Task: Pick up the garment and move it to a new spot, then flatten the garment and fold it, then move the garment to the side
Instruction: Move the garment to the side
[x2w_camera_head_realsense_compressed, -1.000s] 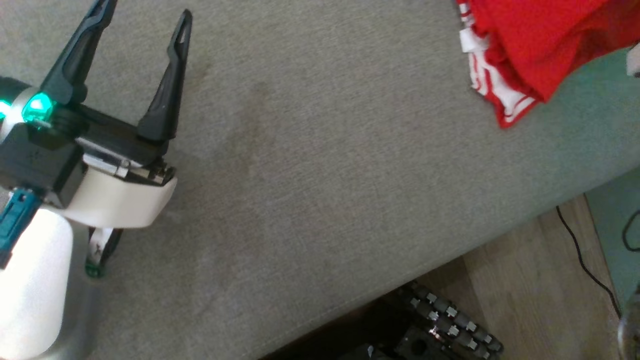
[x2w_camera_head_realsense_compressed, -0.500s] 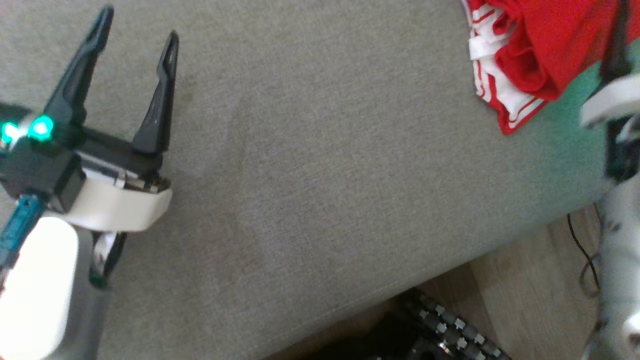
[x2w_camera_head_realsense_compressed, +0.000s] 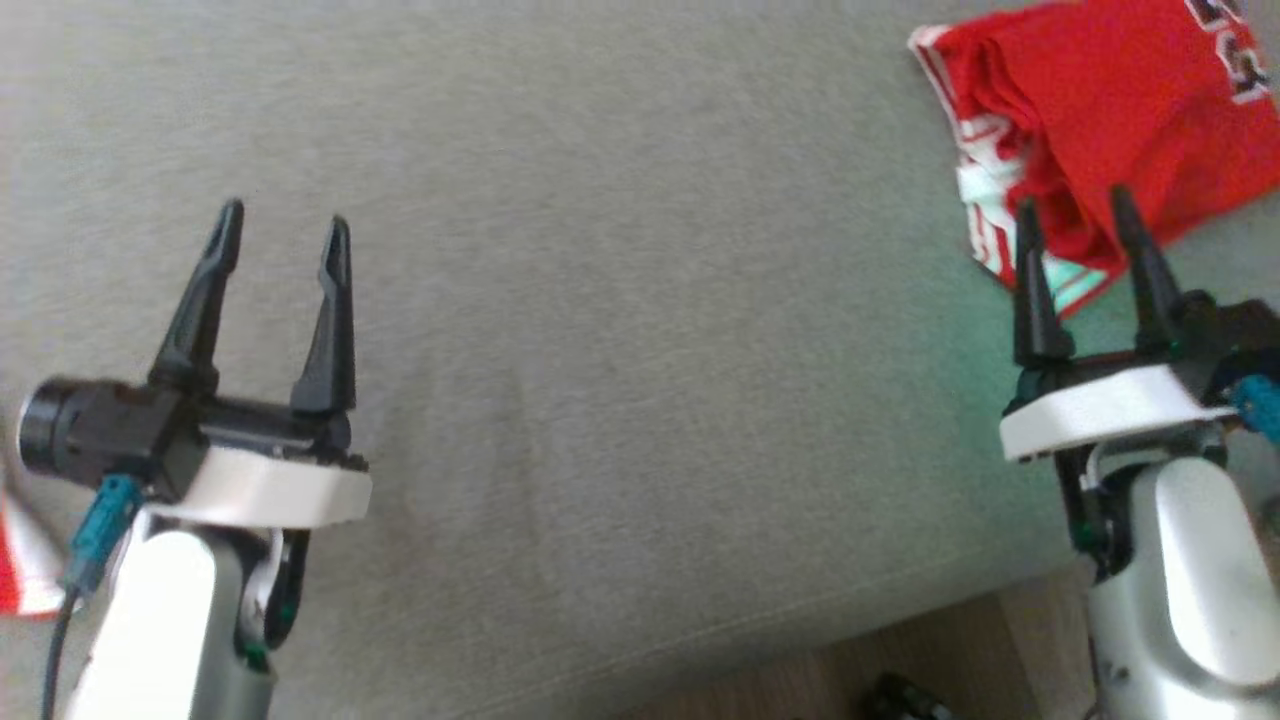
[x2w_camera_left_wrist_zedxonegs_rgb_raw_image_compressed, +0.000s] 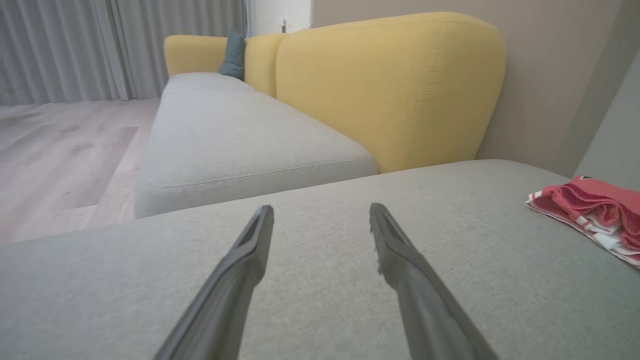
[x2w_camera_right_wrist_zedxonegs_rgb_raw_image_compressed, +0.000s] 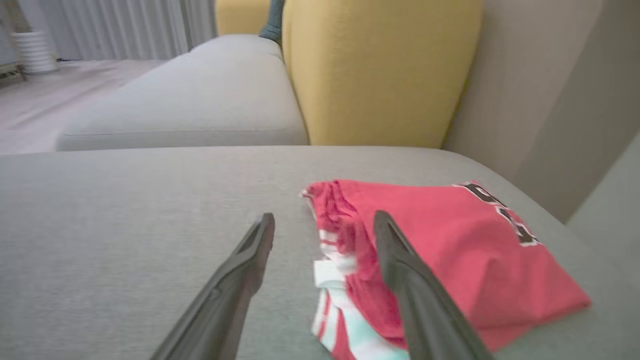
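Garment (x2w_camera_head_realsense_compressed: 1110, 110): lay as a folded, rumpled bundle at the far right of the grey seat cushion (x2w_camera_head_realsense_compressed: 640, 300), flat on the fabric and held by nothing. Was red jersey cloth, smooth across its top face, with black-and-white lettering near one corner. Showed bunched layers, white trim with red stripes and a small white tag along the edge nearest the right gripper (x2w_camera_head_realsense_compressed: 1072, 200). Found that gripper's two long, dark, tapered fingers spread wide, pointed at the striped edge and clasping nothing. For the left gripper (x2w_camera_head_realsense_compressed: 284, 215), much the same: spread wide and empty, over bare cushion well apart from the garment. Looked a fine, matt woven grey across the seat, with a seam along the front edge. Behind it, a plump mustard-yellow backrest (x2w_camera_left_wrist_zedxonegs_rgb_raw_image_compressed: 390, 85) with a stitched vertical seam; below the front edge, pale wood-plank floor (x2w_camera_head_realsense_compressed: 850, 670).
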